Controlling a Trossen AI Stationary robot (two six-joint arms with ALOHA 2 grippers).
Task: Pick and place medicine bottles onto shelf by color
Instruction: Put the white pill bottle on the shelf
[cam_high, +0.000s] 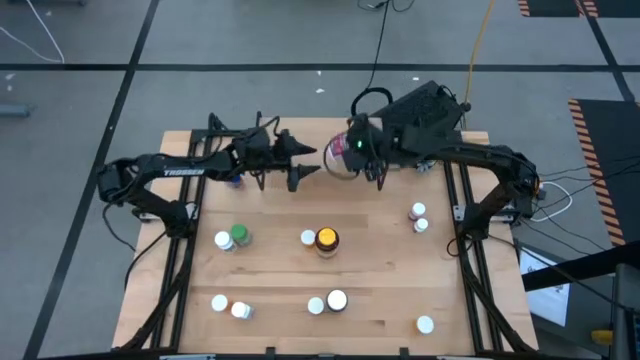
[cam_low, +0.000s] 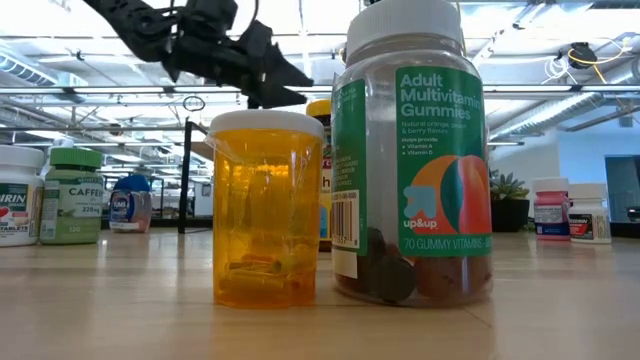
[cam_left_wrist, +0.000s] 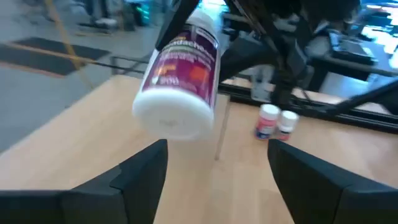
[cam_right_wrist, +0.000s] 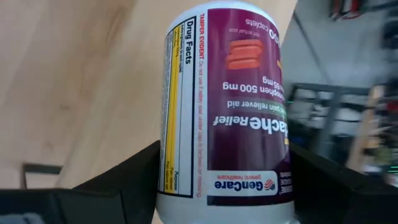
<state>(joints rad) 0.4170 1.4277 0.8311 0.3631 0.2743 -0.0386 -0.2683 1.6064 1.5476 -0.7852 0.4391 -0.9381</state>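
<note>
I hold a white bottle with a purple label (cam_right_wrist: 230, 106) in my right gripper (cam_high: 352, 150), above the far middle of the table (cam_high: 270, 250). In the right wrist view my two fingers (cam_right_wrist: 121, 180) press on both sides of its body, so this gripper is closed on the bottle.

I judge the bottle is rigid plastic and light, with a smooth, glossy label that can slip. For this reason I would take it on the round body, near the middle, not on the cap.

In the left wrist view its long axis is tilted, and the flat white end (cam_left_wrist: 174, 118) points toward my left gripper (cam_left_wrist: 214, 163). This gripper is open, its fingers well apart, just to the left of the bottle and not touching it.

The other bottles stand upright spread over the table.
</note>
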